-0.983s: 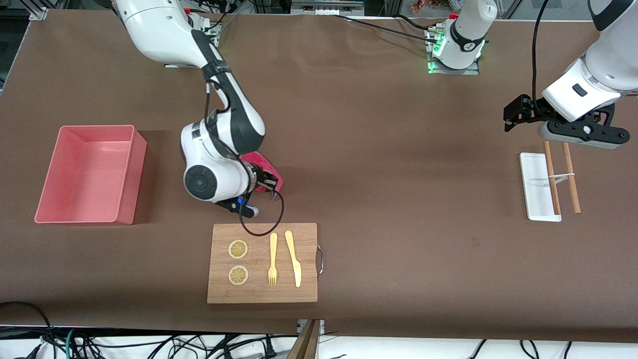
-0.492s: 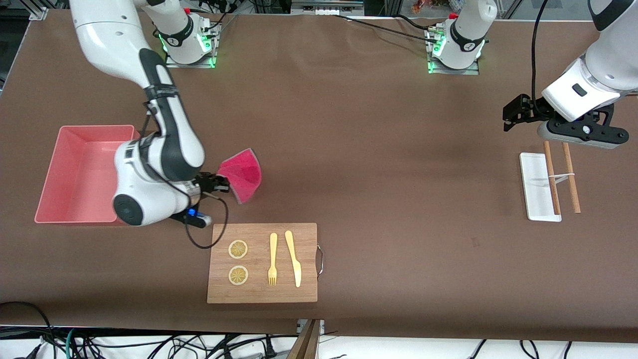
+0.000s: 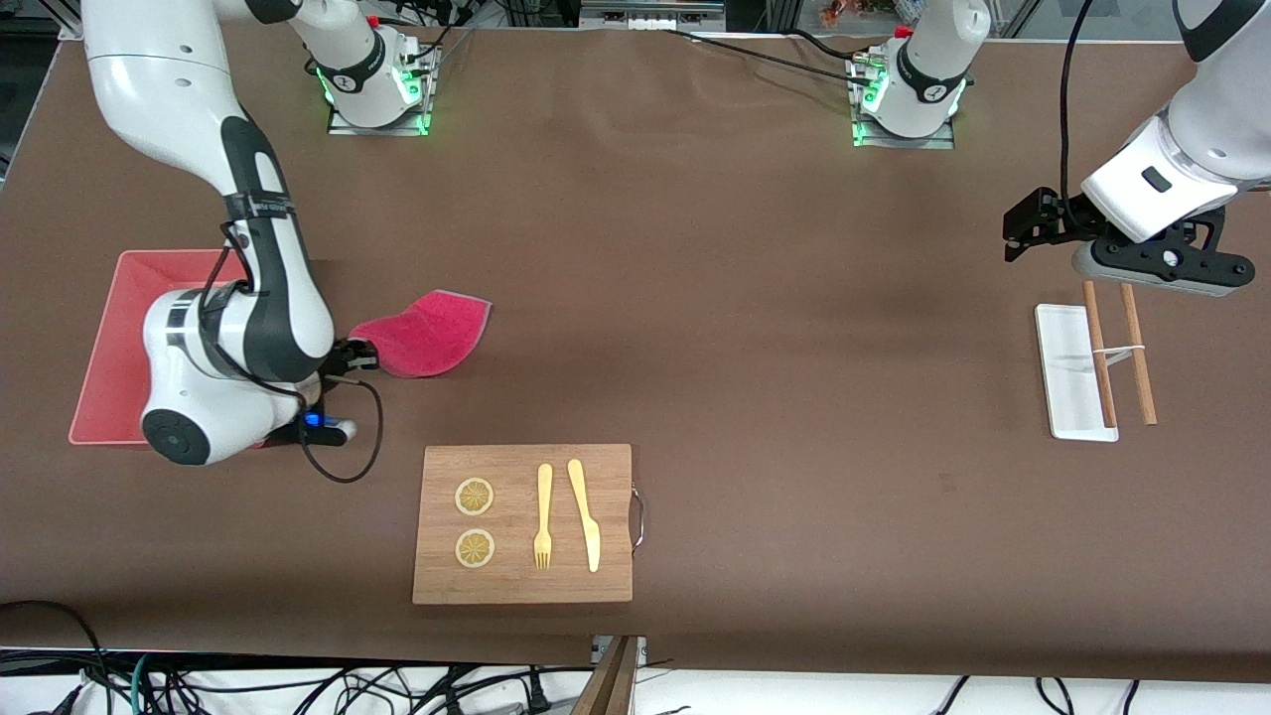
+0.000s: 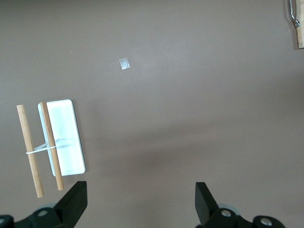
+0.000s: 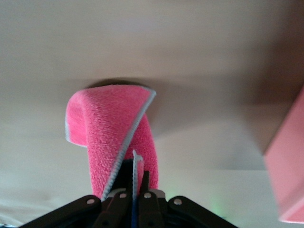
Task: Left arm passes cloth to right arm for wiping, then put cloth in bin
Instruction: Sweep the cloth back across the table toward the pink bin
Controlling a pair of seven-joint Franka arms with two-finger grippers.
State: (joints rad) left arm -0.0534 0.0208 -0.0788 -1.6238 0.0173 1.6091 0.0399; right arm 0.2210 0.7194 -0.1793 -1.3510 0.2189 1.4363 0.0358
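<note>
My right gripper [image 3: 353, 355] is shut on one edge of the crimson-pink cloth [image 3: 427, 332], which hangs out over the brown table beside the bin. In the right wrist view the cloth [image 5: 111, 135] stands up folded from between my shut fingers [image 5: 124, 186], its pale edging showing. The salmon-pink bin [image 3: 117, 333] lies at the right arm's end of the table, partly covered by my right arm; its corner shows in the right wrist view [image 5: 289, 168]. My left gripper [image 3: 1028, 226] is open and empty over the table's other end, above the white tray; its fingers [image 4: 75, 202] stand wide apart.
A wooden cutting board [image 3: 523, 523] with two lemon slices, a yellow fork and a yellow knife lies nearer the front camera. A small white flat tray [image 3: 1070, 372] with two wooden sticks [image 3: 1117, 353] across it lies under the left arm; both show in the left wrist view [image 4: 64, 137].
My right arm has swung toward the bin, carrying the cloth from near the cutting board to just beside the bin. The left arm has not moved.
</note>
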